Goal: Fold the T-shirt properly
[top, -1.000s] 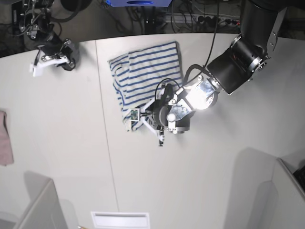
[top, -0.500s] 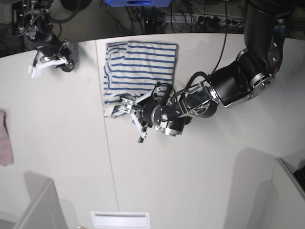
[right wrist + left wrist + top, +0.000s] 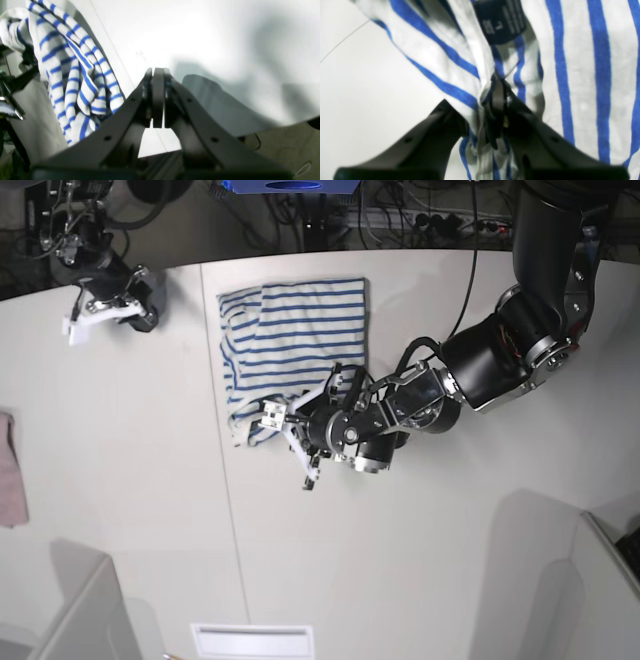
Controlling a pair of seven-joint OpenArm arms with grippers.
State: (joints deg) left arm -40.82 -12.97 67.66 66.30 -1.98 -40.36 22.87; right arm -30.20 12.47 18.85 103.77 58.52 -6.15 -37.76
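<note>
- At the far left edge of the base view, about nine o'clock, a strip of pink cloth lies on the table; it has no part in the job.
- Up at ten o'clock the right gripper sits over bare table, well apart from the shirt. Its own camera shows the jaws pressed flat together with nothing between them.
- The T-shirt lies at about twelve o'clock on the table, already doubled into a narrow panel with the stripes running across. Its near edge, toward six o'clock, is bunched and rumpled rather than flat.
- At the centre, the left gripper has that bunched near edge clamped. The wrist view shows a pinch of striped cloth squeezed between the fingers, with the dark neck label just beyond at twelve o'clock.
- Judged from this, the step in hand is a fold of the collar end: the cloth is gripped but not yet laid over.
- The next move would call for letting go of the pinched edge, leaving it at the near side.
- The crumple near the gripper looks likely to need smoothing, or the fold will land crooked.
</note>
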